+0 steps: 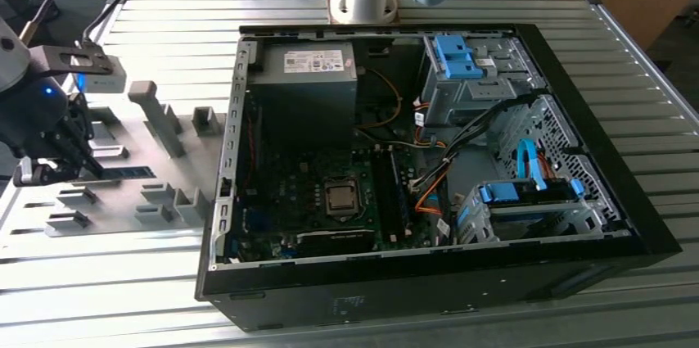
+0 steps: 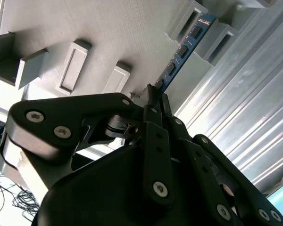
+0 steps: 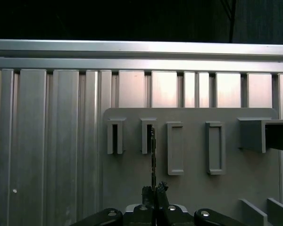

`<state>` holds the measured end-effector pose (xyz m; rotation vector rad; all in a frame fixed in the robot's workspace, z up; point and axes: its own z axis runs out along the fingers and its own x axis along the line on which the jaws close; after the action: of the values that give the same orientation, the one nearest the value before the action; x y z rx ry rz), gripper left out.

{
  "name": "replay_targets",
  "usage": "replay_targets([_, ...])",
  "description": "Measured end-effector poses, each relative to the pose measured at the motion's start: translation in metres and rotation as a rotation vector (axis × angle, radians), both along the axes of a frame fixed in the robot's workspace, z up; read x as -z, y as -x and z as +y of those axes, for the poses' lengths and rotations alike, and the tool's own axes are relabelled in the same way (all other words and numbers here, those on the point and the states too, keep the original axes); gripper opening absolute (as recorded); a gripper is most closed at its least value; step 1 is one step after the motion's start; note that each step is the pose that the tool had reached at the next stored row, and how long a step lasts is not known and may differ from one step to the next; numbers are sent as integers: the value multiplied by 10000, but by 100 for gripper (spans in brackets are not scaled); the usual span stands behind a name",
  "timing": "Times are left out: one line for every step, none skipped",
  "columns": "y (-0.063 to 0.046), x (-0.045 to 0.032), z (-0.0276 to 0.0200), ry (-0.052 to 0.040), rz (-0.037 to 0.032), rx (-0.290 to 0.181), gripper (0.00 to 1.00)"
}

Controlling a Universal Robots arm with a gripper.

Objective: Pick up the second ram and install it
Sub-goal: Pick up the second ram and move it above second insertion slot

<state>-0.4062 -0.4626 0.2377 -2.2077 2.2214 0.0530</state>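
The second ram [image 2: 184, 49] is a thin blue stick with black chips. It is held clear of the slots of two grey holder blocks [image 2: 220, 39] on a grey plate [image 1: 120, 131]. In the exterior view the second ram [image 1: 133, 172] shows as a short blue strip at the left. My gripper [image 2: 155, 94] is shut on its near end, with the black fingers [image 2: 148, 117] pressed against both sides. The first wrist view shows the stick [image 3: 153, 155] edge-on, running from its free far end to my gripper [image 3: 154, 189]. In the exterior view my gripper [image 1: 85, 166] is low over the plate.
An open black computer case [image 1: 437, 291] lies at the exterior view's right of the plate, with the motherboard [image 1: 317, 217] exposed. A dark stick [image 1: 391, 192] stands in a motherboard slot. Other grey holder blocks [image 1: 164, 119] rise from the plate. The table is ribbed metal [image 1: 98, 282].
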Motion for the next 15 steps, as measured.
replay_targets([0, -3, 0, 0, 0, 0, 14])
replay_targets([0, -4, 0, 0, -1, 0, 14])
replay_targets([0, -5, 0, 0, -1, -1, 14])
replay_targets([0, -7, 0, 1, -1, -1, 14])
replay_targets([0, -8, 1, 3, 0, 0, 14])
replay_targets([0, -9, 1, 6, 0, 0, 14])
replay_targets([0, -11, 1, 9, 1, 0, 14])
replay_targets([0, -15, 1, 10, 1, 0, 14])
replay_targets([0, -24, 1, 14, 4, 0, 14])
replay_targets([0, -31, 1, 14, 2, -1, 14])
replay_targets([0, -40, 2, 13, 0, 0, 14])
replay_targets([0, -52, 2, 14, 1, 0, 14])
replay_targets([0, -61, 2, 14, 0, 0, 14])
replay_targets([0, -71, 2, 14, 1, 0, 14])
replay_targets([0, -80, 2, 14, 0, 0, 14])
